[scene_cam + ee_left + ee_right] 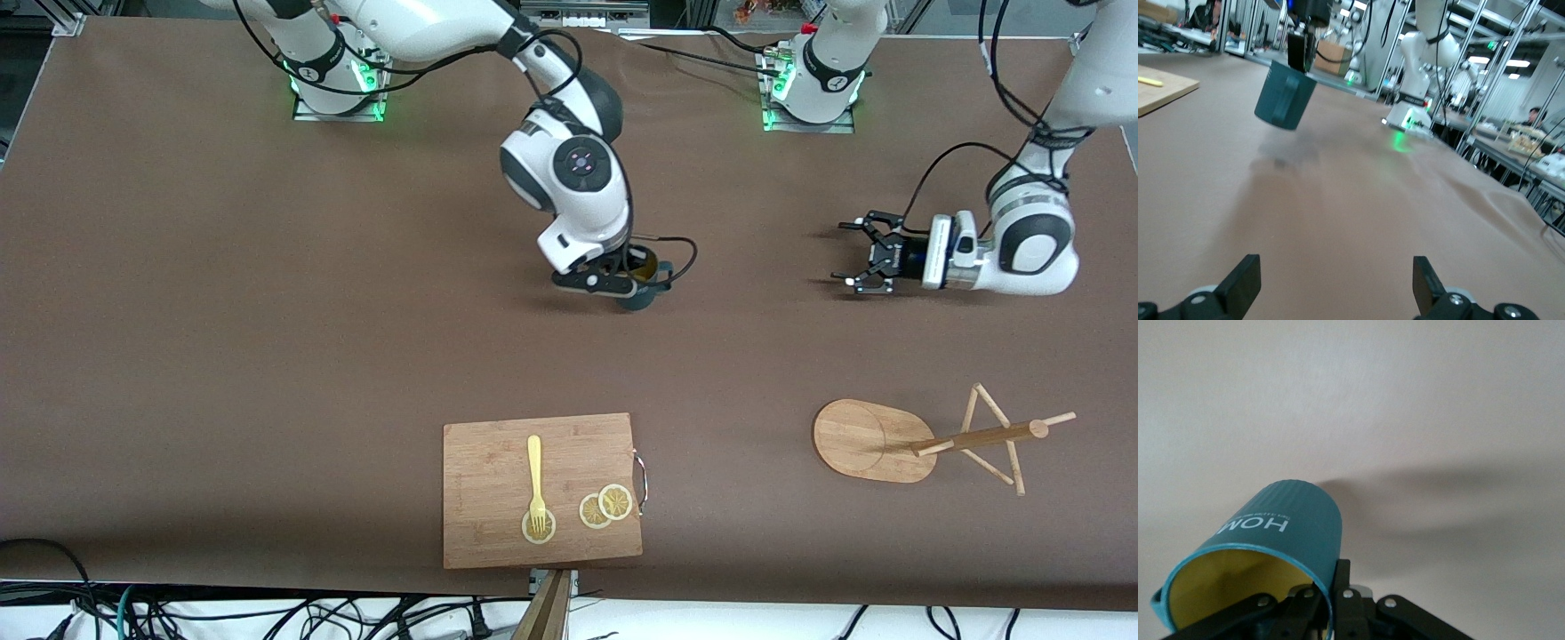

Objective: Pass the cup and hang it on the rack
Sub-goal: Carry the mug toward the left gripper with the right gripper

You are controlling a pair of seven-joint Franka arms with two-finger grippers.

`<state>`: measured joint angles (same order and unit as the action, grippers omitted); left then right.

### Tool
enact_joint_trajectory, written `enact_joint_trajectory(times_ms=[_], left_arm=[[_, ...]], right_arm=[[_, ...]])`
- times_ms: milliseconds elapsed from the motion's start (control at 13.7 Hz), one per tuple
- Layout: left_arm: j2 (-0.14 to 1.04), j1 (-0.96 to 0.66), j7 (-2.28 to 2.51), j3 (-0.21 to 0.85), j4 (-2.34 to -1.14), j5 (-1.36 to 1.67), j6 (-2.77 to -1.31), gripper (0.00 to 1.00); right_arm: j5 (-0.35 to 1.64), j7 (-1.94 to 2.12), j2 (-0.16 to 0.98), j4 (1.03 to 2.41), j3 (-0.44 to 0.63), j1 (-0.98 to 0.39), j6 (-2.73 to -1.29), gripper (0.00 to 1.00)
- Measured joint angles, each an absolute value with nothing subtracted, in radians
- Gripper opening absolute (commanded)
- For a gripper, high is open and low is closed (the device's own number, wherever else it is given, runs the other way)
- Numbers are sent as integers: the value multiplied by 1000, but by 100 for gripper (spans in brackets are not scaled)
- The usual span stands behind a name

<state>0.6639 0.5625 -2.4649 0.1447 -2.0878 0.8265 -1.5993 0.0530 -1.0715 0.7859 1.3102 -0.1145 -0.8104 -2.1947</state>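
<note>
The teal-blue cup hangs tilted in my right gripper just above the middle of the table. In the right wrist view the fingers pinch the cup's rim wall, one inside the yellow interior and one outside, on the cup. The left wrist view shows the cup lifted, with its shadow on the table. My left gripper is open and empty, low over the table toward the left arm's end, pointing at the cup; its fingers stand wide apart. The wooden rack stands nearer the front camera.
A rectangular wooden cutting board lies near the front edge with a yellow fork and lemon slices on it. Bare brown table lies between the two grippers and around the rack.
</note>
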Motion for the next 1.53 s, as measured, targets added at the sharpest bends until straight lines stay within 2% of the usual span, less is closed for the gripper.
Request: enact_joint_trajectory(times_ms=[364,437,510,583,948,1239,1531], left_arm=[[744,432,-2567,158,-2068,977,-1569,100],[755,395,-2575,158,-2067,1002,-1569,100],[768,359,-2581,158,-2067,1031,-1569,100],[781,326,-2585,158,-2066,1057,-1569,100],[836,211,-2598,158,-2064,1112,-1569,100],[852,167,-2603,157,-2060,1153,-1572,100],[869,121,-2606,158,-2056,1228,-1574,100]], right_arm=[[53,-1177,827,1306,-114,-844,-2218,0],[53,-1181,829,1306,-116,-846,-2219,20],[53,-1183,832,1305,-118,-848,-2220,35],[53,-1185,835,1305,-119,-850,-2222,99],[53,-1186,842,1277,-119,-854,-2183,100],[50,-1069,792,1125,-101,-806,-1892,100],[-10,-772,696,1085,-93,-677,-1709,100]])
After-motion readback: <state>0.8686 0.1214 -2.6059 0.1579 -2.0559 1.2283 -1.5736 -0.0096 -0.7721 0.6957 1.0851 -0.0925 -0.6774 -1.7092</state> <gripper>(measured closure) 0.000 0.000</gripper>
